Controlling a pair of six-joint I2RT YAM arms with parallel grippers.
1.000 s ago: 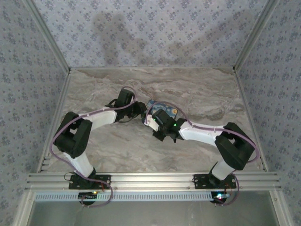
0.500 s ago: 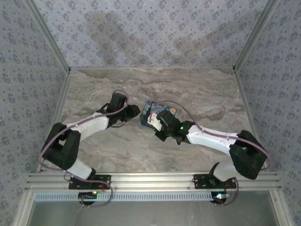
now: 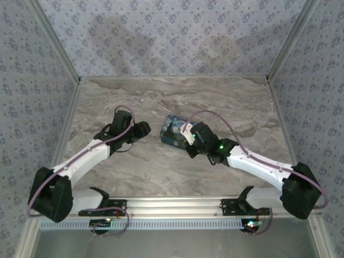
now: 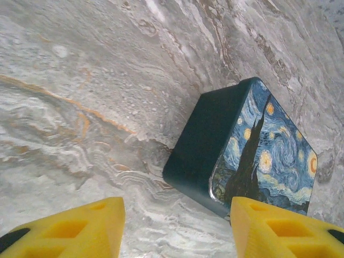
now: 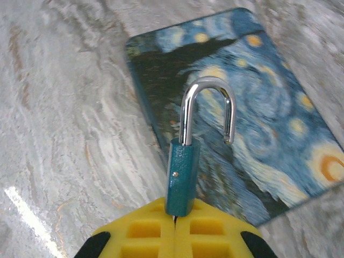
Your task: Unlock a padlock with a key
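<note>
Marble tabletop open toward walls around box; left tool apart, near box; right tool clamped on padlock.

Painted box mid-table as obstacle; open marble table, seemingly, all around

Two robot arms are counted, the left arm and the right arm. Each is fitted with one gripper, so two are seen, the left gripper and the right gripper. Four yellow fingers are counted in all, two in each wrist view. One padlock with a single silver shackle is seen, as are one night-sky box, one marble-patterned table and two purple cables, one run along each arm.
</note>
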